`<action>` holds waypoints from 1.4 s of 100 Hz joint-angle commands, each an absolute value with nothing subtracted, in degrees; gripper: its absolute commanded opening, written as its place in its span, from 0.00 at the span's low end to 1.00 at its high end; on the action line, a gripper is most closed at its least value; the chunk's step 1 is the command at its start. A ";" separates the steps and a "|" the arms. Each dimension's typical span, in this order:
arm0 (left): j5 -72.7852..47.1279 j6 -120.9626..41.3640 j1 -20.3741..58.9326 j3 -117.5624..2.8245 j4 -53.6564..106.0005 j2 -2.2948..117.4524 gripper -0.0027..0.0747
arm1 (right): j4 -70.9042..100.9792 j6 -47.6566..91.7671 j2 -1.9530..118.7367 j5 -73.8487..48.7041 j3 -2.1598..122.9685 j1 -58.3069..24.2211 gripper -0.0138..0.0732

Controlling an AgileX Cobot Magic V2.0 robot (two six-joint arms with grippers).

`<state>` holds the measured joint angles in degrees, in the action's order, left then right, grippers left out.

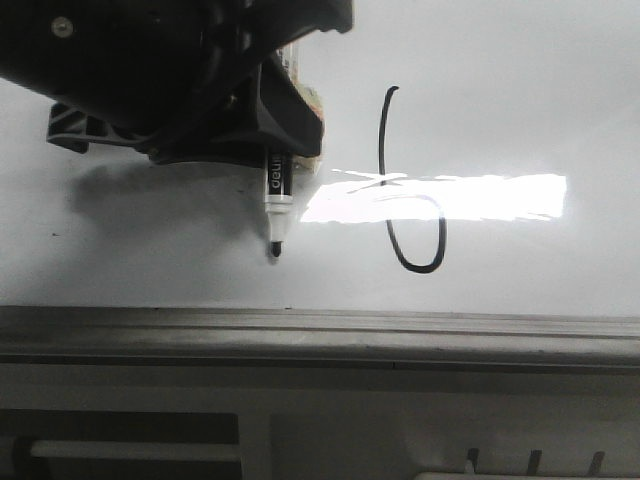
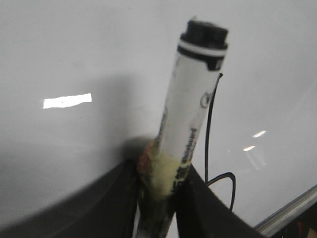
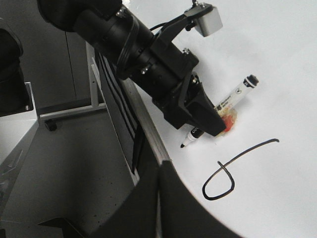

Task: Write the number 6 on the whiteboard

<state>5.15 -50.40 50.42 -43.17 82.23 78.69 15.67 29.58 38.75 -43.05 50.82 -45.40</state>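
Note:
The number 6 (image 1: 405,190) is drawn in thin black line on the whiteboard (image 1: 520,80), a tall stem with a small loop at its near end. It also shows in the left wrist view (image 2: 210,129) and the right wrist view (image 3: 228,173). My left gripper (image 1: 285,150) is shut on the cream-and-black marker pen (image 1: 277,195), to the left of the 6. The pen tip (image 1: 275,250) points down toward the board's near edge. My right gripper (image 3: 159,198) is shut and empty away from the board.
A grey metal edge rail (image 1: 320,335) runs along the board's near side. A bright glare patch (image 1: 440,197) crosses the 6. A grey slotted panel (image 3: 121,114) and a wheeled stand (image 3: 69,111) sit beyond the board's edge.

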 commanded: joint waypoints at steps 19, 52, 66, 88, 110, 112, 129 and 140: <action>10.63 -50.06 50.17 -44.14 83.70 79.99 0.01 | 15.49 29.33 38.60 -39.61 52.64 -44.95 0.09; 11.96 -50.06 50.17 -44.14 83.96 79.99 0.17 | 15.35 29.33 38.60 -39.61 52.64 -44.95 0.09; 13.14 -50.06 50.17 -44.14 86.55 79.99 0.32 | 15.35 29.33 38.60 -39.61 52.64 -44.95 0.09; 13.22 -50.06 50.17 -44.14 86.54 79.99 0.37 | 15.35 29.23 38.60 -39.61 52.64 -44.95 0.09; 13.27 -50.06 50.17 -44.14 86.54 79.99 0.65 | 15.35 29.06 38.60 -39.61 52.64 -44.95 0.09; 13.27 -50.06 50.17 -44.14 86.54 79.99 0.65 | 15.35 28.95 38.60 -39.61 52.64 -44.95 0.09; 13.51 -50.06 50.17 -44.14 86.43 79.99 0.66 | 15.35 28.95 38.60 -39.61 52.64 -44.95 0.09; 13.50 -50.06 50.17 -44.14 86.43 79.19 0.71 | 15.35 28.95 38.60 -39.61 52.64 -44.95 0.09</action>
